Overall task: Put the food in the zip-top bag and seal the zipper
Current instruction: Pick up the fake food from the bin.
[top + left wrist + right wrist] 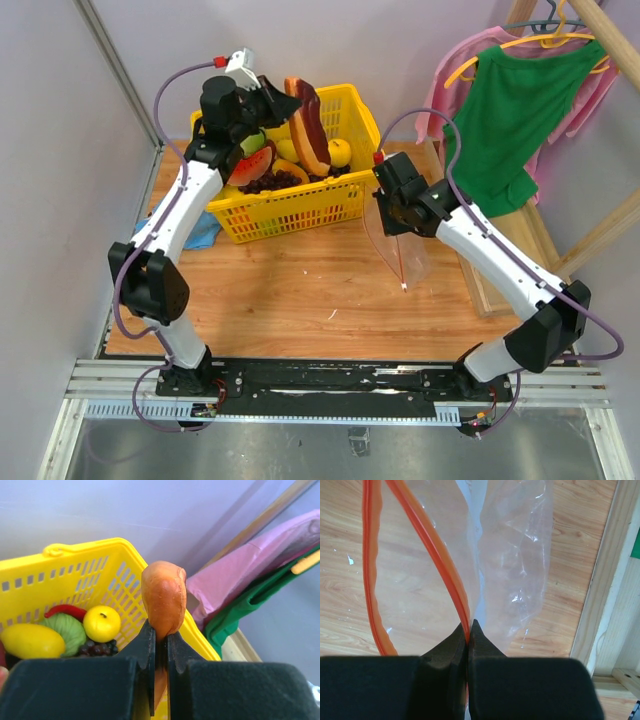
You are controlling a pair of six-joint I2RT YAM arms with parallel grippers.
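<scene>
Toy fruit (101,624) inside yellow lattice basket (300,205)

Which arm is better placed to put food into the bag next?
Left. The left gripper is shut on a brown bun-like toy over the yellow basket; the right gripper is busy pinching the zipper of the zip-top bag.

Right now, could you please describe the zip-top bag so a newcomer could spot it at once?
Find the yellow basket at the back of the wooden table; just right of it, the right gripper pinches the zip-top bag by its zipper. It is the only clear, crinkly thing there, edged by that red-orange strip.
</scene>
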